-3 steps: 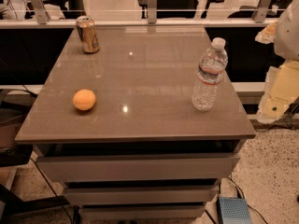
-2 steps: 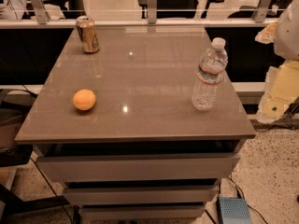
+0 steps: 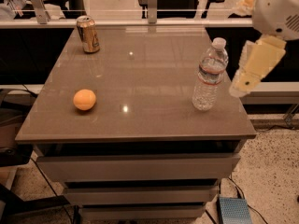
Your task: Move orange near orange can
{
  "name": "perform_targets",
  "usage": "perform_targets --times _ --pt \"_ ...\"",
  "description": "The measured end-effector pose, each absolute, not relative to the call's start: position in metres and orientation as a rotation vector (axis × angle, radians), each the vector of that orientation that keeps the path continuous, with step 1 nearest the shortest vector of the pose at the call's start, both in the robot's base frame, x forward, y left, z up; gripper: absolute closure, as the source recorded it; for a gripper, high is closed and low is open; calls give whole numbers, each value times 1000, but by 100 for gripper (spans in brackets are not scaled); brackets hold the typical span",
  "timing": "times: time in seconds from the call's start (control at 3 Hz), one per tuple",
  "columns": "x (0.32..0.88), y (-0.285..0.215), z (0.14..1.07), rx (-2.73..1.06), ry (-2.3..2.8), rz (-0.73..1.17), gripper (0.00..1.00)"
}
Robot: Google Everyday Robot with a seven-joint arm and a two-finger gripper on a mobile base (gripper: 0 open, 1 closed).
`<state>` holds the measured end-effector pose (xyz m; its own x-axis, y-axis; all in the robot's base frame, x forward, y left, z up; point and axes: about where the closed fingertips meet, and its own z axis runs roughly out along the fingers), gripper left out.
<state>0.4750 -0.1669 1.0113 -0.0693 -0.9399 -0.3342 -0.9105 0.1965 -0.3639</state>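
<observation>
Our gripper (image 3: 245,78) hangs off the counter's (image 3: 154,78) right edge, wide open, so the orange (image 3: 84,99) lies well to its left, the orange can (image 3: 88,34) straight behind the fruit.

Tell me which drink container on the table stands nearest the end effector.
The clear water bottle, near the table's right edge, beside the end effector hanging off that side. The orange can stands at the far left corner.
</observation>
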Motion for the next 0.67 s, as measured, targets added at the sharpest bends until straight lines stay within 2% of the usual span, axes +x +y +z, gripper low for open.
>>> perform_targets --times 0.33,0.67 --pt "489 -130 1019 -1720 1883 -19 0" --pt "488 -80 1010 -1726 1805 139 0"
